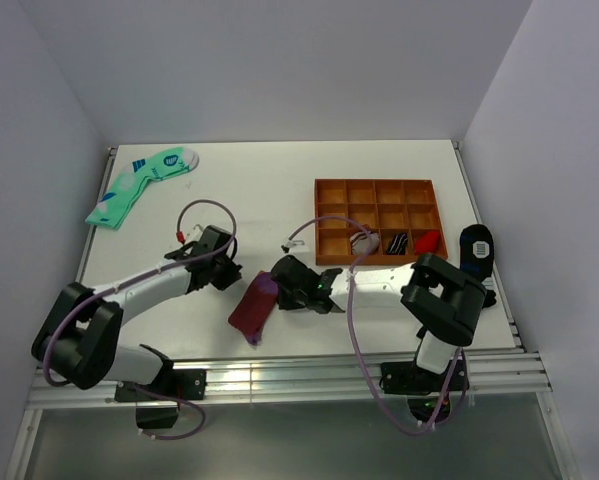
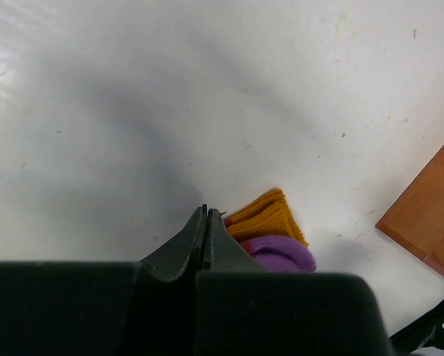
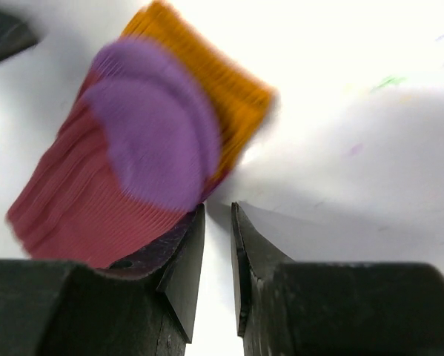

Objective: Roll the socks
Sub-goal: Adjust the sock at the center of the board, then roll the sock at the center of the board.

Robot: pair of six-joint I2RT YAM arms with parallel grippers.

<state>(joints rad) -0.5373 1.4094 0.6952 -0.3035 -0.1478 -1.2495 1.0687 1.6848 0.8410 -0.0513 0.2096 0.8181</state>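
The maroon-red socks (image 1: 253, 308) lie folded near the table's front edge, between my two grippers. In the left wrist view the orange cuff (image 2: 266, 216) and a purple patch (image 2: 282, 252) show just right of my left gripper (image 2: 204, 211), which is shut with nothing between its tips. In the top view the left gripper (image 1: 229, 272) sits at the socks' upper left. My right gripper (image 1: 284, 287) is at their upper right. In the right wrist view the socks (image 3: 73, 200) are blurred and lie on the table just outside the left finger. The right gripper (image 3: 218, 209) stands slightly open with an empty gap.
An orange compartment tray (image 1: 376, 186) stands at the right and holds a few small rolled items; its corner shows in the left wrist view (image 2: 429, 215). Mint-green socks (image 1: 139, 185) lie at the far left. A black sock with a pale grey patch lies right of the tray.
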